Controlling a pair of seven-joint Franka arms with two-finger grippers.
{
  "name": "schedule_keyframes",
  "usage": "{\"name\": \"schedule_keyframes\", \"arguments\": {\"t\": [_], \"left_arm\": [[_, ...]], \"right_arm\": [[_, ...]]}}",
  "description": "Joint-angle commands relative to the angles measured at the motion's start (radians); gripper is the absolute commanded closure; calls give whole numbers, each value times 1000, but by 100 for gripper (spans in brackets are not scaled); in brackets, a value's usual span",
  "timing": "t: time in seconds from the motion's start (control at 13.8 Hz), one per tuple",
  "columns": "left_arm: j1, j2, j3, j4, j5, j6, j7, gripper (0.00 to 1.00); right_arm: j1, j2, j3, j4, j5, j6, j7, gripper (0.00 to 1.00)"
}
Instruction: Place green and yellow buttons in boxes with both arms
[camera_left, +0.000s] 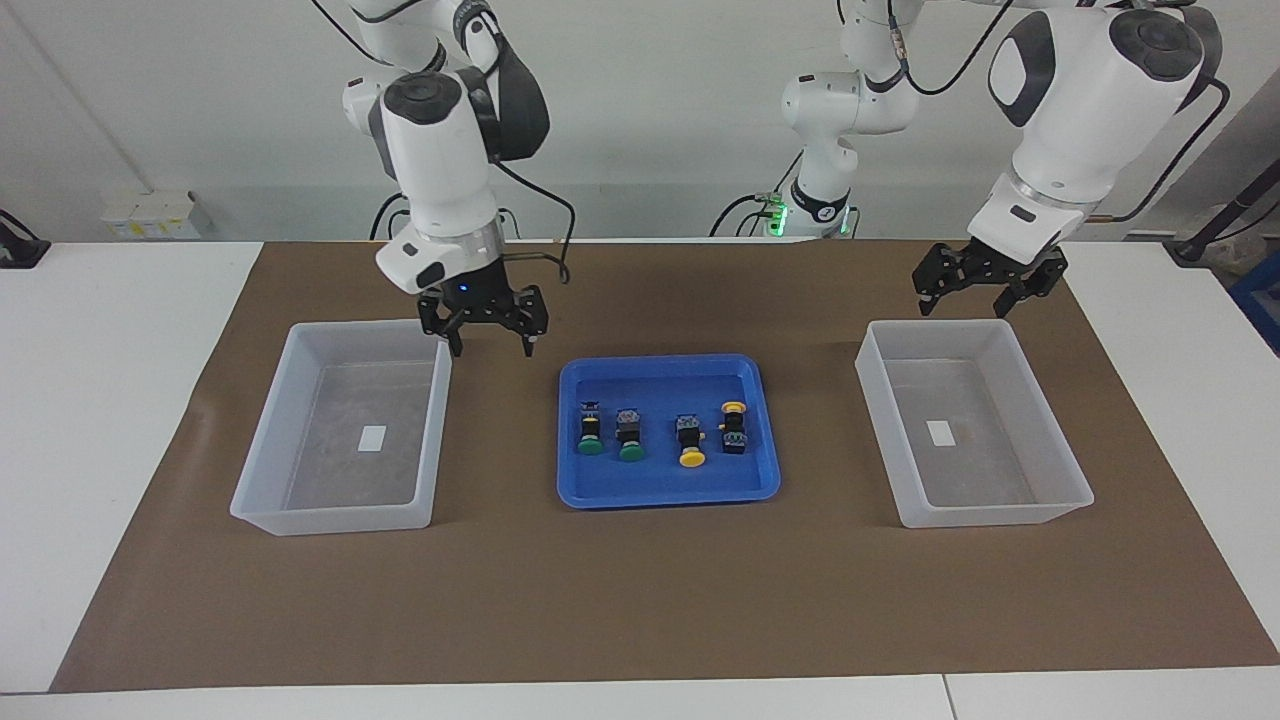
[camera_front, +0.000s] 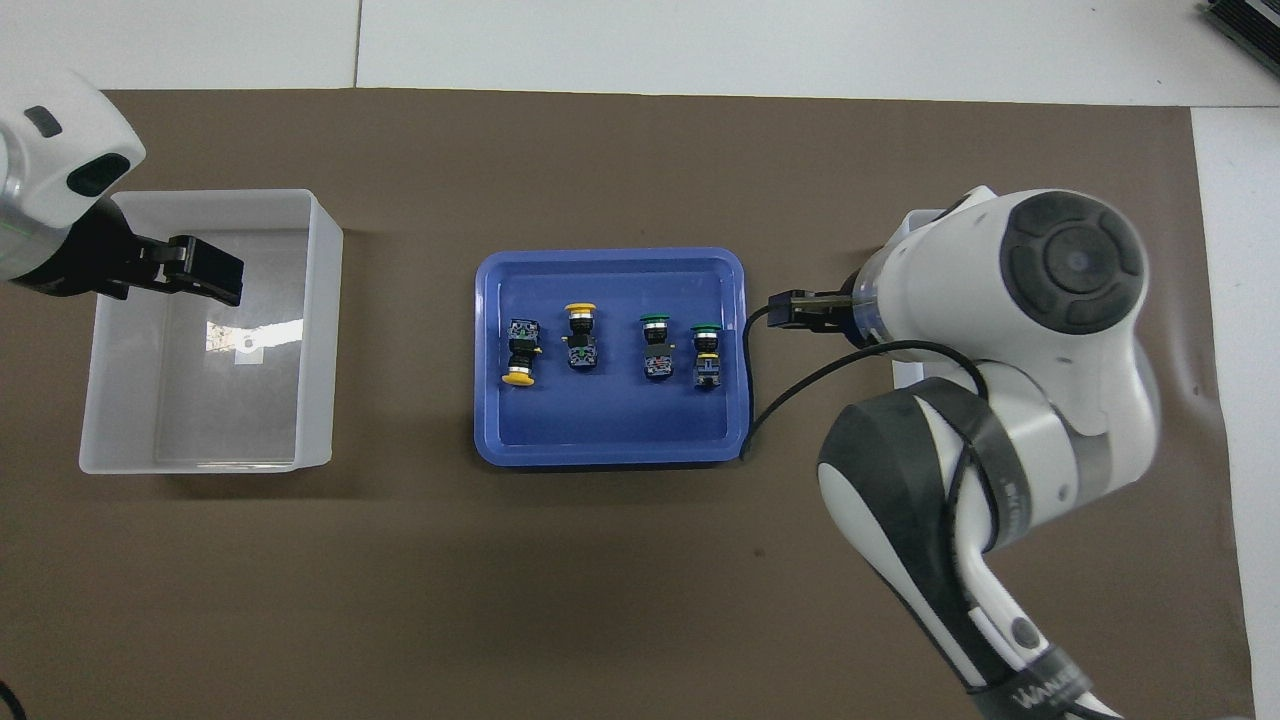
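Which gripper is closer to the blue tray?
The right gripper, hanging open just off the blue tray's corner. The left gripper hangs open by the box at its own end.

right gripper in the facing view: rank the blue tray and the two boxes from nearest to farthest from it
From the right gripper, open and raised over the mat:
1. Box at the right arm's end: its nearest corner lies just beside the gripper.
2. Blue tray: mid-table, holding the four buttons.
3. Box at the left arm's end: under the open left gripper.

Bright, even overhead light; soft shadows, sharp focus throughout.
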Motion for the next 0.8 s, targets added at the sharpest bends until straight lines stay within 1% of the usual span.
{"name": "schedule_keyframes", "arguments": {"t": [0.0,0.22,0.36,0.51,0.58,0.72], "left_arm": [[-37,-7,10,-15,-6,3,-36,0],[-84,23,10,-23,-6,45,-108,0],[-109,36,10,-32,-6,76,-140,0],[-130,49,8,-41,-8,107,-163,0],[-146,57,8,-57,-8,134,-185,0],[-179,69,7,-103,-8,215,-231,0]], "right_arm": [[24,55,1,4,-18,72,28,0],[76,114,1,5,-41,121,59,0],[95,162,1,4,-61,153,62,0],[105,190,1,2,-64,179,64,0],[105,196,1,2,-70,184,64,2],[107,208,1,2,-72,202,64,9]]}}
